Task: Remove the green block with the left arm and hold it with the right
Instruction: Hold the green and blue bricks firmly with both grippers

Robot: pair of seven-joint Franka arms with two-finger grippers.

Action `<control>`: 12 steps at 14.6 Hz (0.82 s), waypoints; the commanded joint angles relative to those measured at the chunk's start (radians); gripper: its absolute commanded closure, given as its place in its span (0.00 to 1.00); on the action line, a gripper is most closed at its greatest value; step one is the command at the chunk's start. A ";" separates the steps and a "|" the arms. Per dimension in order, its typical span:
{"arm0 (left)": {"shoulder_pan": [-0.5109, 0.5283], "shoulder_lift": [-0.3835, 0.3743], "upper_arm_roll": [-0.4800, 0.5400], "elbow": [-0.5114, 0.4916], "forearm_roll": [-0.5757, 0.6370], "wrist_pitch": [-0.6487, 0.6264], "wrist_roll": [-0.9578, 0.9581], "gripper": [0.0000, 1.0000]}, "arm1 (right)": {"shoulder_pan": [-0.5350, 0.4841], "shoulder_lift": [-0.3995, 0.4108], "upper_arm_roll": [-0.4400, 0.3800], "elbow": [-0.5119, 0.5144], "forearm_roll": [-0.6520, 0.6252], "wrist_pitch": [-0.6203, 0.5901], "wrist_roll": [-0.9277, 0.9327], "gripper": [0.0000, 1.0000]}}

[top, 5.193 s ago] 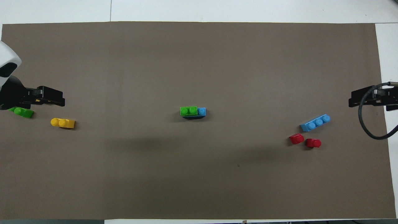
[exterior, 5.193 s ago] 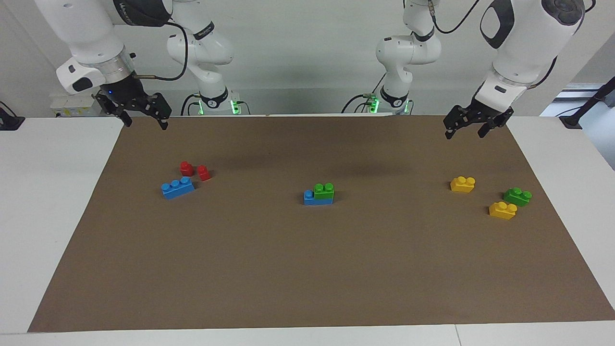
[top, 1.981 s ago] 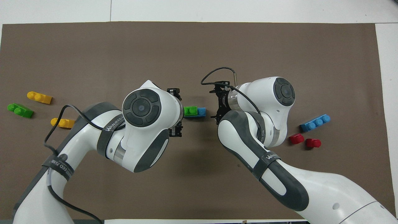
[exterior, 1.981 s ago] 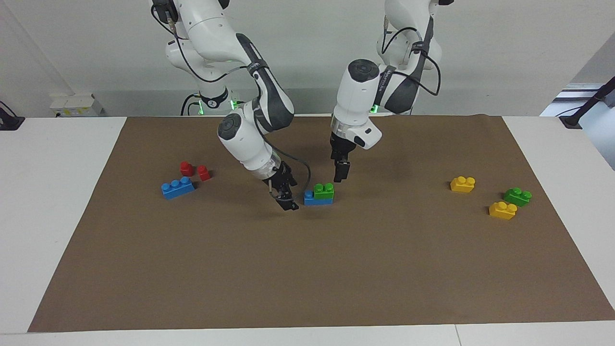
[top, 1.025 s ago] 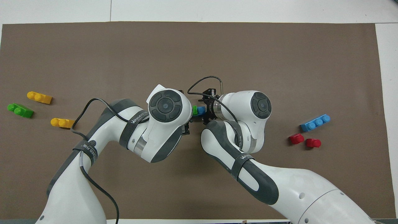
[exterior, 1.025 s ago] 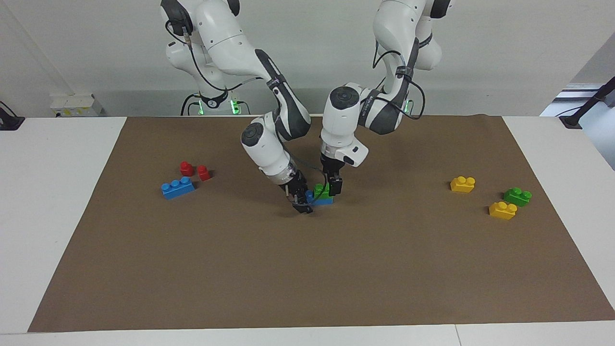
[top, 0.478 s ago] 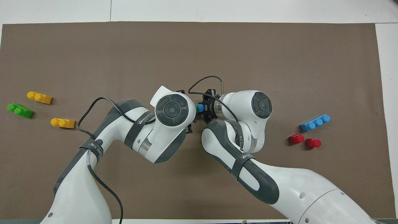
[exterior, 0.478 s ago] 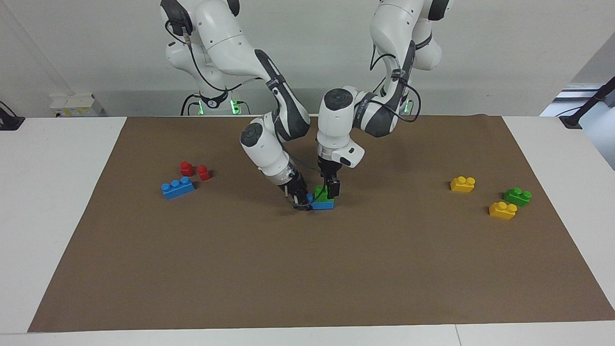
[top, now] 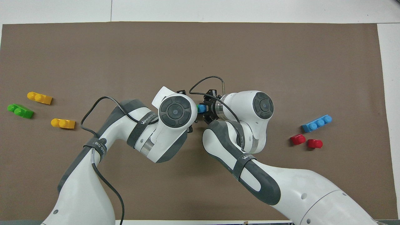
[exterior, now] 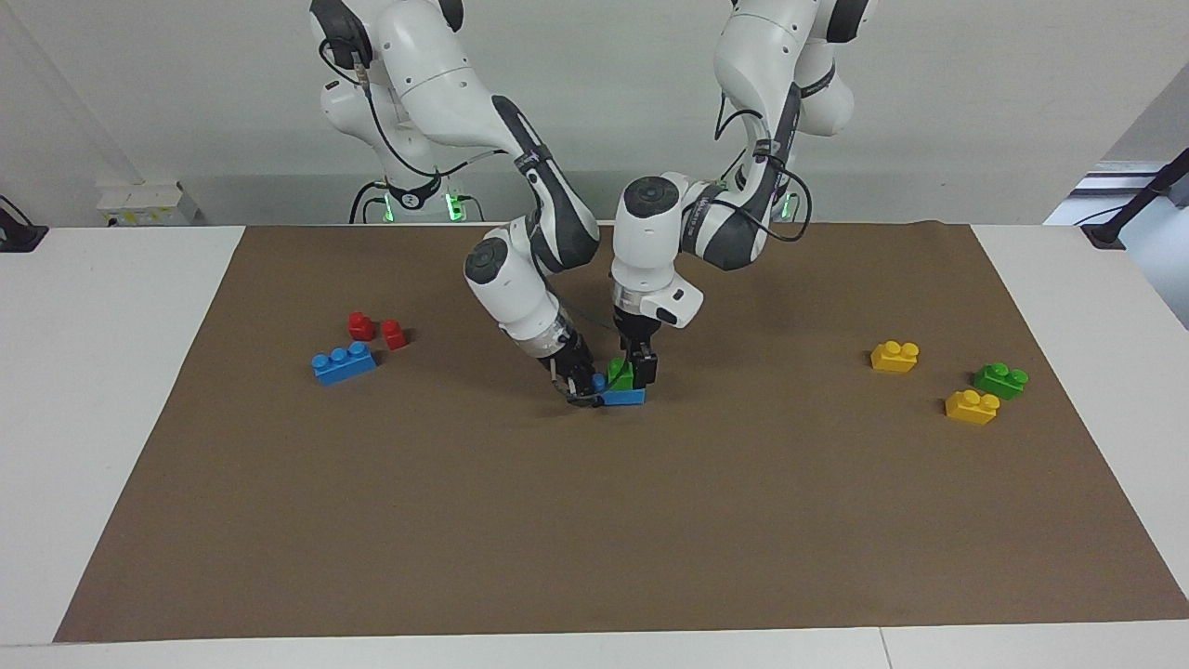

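A green block (exterior: pixel 620 374) sits stacked on a blue brick (exterior: pixel 624 397) in the middle of the brown mat (exterior: pixel 594 520). My left gripper (exterior: pixel 641 370) is down at the green block, at its end toward the left arm. My right gripper (exterior: pixel 583 388) is low at the blue brick's end toward the right arm. In the overhead view only a sliver of the green block (top: pixel 197 108) and one blue stud (top: pixel 202 108) show between the two wrists. The left gripper is hidden there under its own wrist.
A second green block (exterior: pixel 1000 379) and two yellow bricks (exterior: pixel 895 356) (exterior: pixel 972 406) lie toward the left arm's end. A longer blue brick (exterior: pixel 344 363) and two red pieces (exterior: pixel 360 325) (exterior: pixel 394 334) lie toward the right arm's end.
Both arms came in from the table's ends to the middle stack. Over the last second the left gripper lowered onto the green block; the right gripper stayed at the blue brick.
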 commanded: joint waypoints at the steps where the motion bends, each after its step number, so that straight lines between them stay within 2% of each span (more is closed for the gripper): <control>1: -0.035 0.001 0.018 -0.010 0.052 0.021 -0.031 0.47 | 0.000 -0.006 0.004 -0.015 0.027 0.025 0.006 1.00; 2: -0.035 0.000 0.018 -0.009 0.058 0.019 -0.023 0.99 | 0.000 -0.006 0.004 -0.015 0.027 0.025 0.006 1.00; 4: -0.037 0.001 0.015 -0.006 0.097 0.026 -0.017 1.00 | 0.000 -0.006 0.004 -0.015 0.027 0.028 0.006 1.00; 8: -0.035 -0.002 0.015 -0.003 0.097 0.024 -0.029 1.00 | 0.001 -0.006 0.004 -0.015 0.027 0.030 0.006 1.00; 12: -0.023 -0.046 0.013 -0.004 0.097 -0.003 -0.023 1.00 | 0.001 -0.008 0.004 -0.015 0.025 0.030 0.007 1.00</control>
